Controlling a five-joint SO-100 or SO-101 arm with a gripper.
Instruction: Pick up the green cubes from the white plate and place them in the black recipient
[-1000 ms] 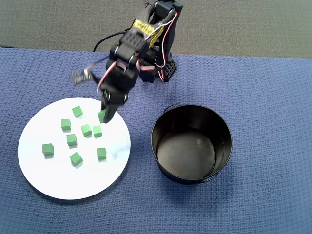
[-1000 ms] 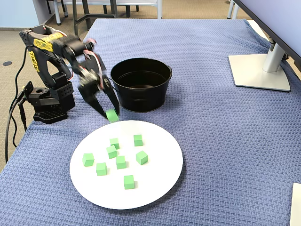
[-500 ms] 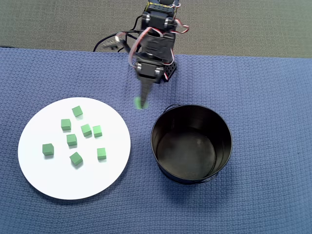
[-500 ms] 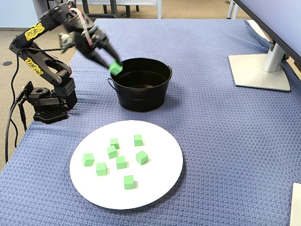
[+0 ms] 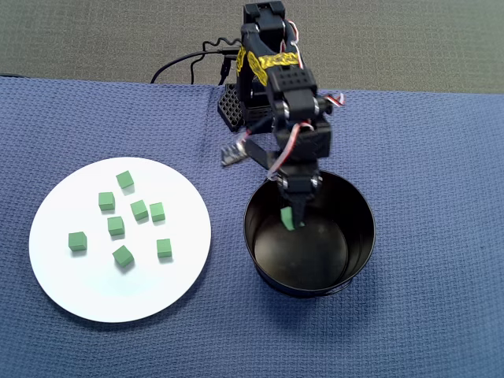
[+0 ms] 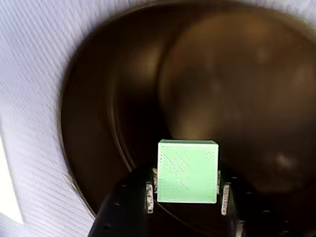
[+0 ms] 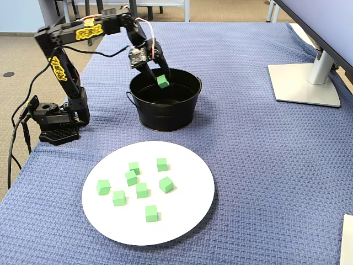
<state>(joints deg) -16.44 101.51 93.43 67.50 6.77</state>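
My gripper hangs over the black recipient, shut on one green cube. In the wrist view that cube sits squarely between the two fingers, with the dark inside of the recipient below it. The fixed view shows the held cube just above the rim of the recipient. Several green cubes lie scattered on the white plate at the left of the overhead view. In the fixed view those cubes rest on the plate near the front.
The arm's base stands at the left of the fixed view with cables trailing off the blue cloth. A monitor stand sits at the right. A thin wire handle lies by the recipient's rim.
The arm has swung from the plate's edge over to the black recipient, carrying the green cube, and now holds it above the opening.
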